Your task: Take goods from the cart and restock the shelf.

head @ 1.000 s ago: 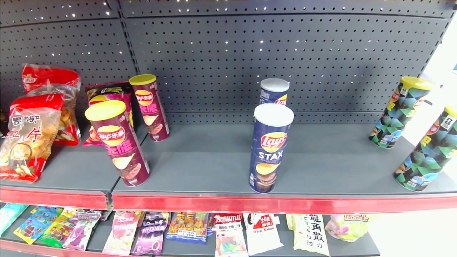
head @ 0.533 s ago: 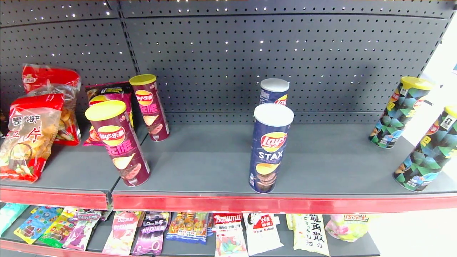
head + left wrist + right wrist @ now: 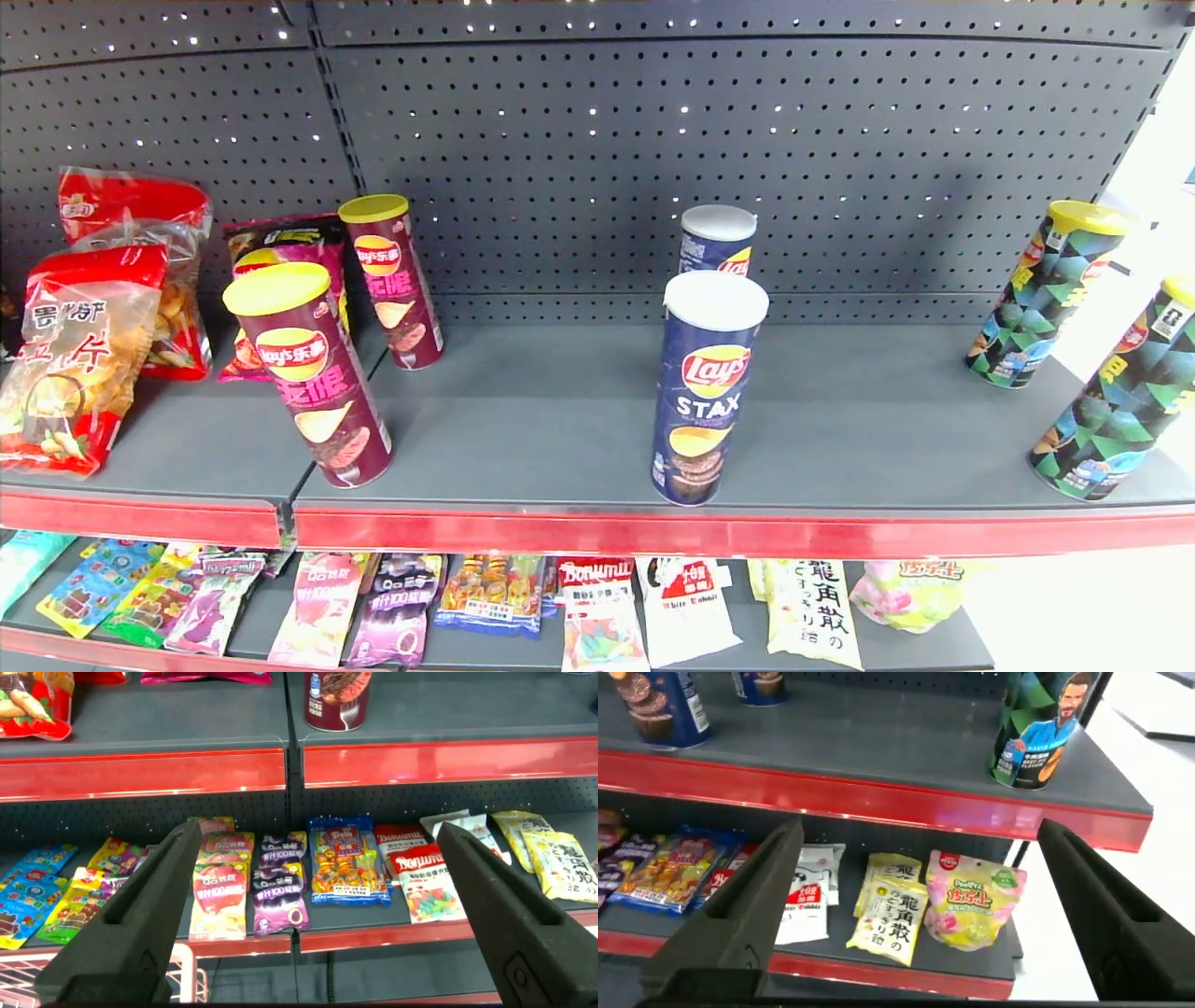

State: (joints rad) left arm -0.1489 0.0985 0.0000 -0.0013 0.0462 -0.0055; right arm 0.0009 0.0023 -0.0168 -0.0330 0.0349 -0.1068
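Grey shelf (image 3: 541,420) with a red front lip. Left to right: red snack bags (image 3: 79,355); two maroon, yellow-lidded canisters (image 3: 313,383); two navy, white-lidded canisters (image 3: 705,392), the far one half hidden; two patterned canisters (image 3: 1050,294), the rightmost cut off. Left fingers (image 3: 149,905) and right fingers (image 3: 752,915) are spread wide and empty before the lower tier's sachets (image 3: 280,891).

The left gripper (image 3: 320,833) is spread wide, its two dark fingers (image 3: 140,905) far apart and empty; the right gripper (image 3: 920,826) is spread just as wide, also empty
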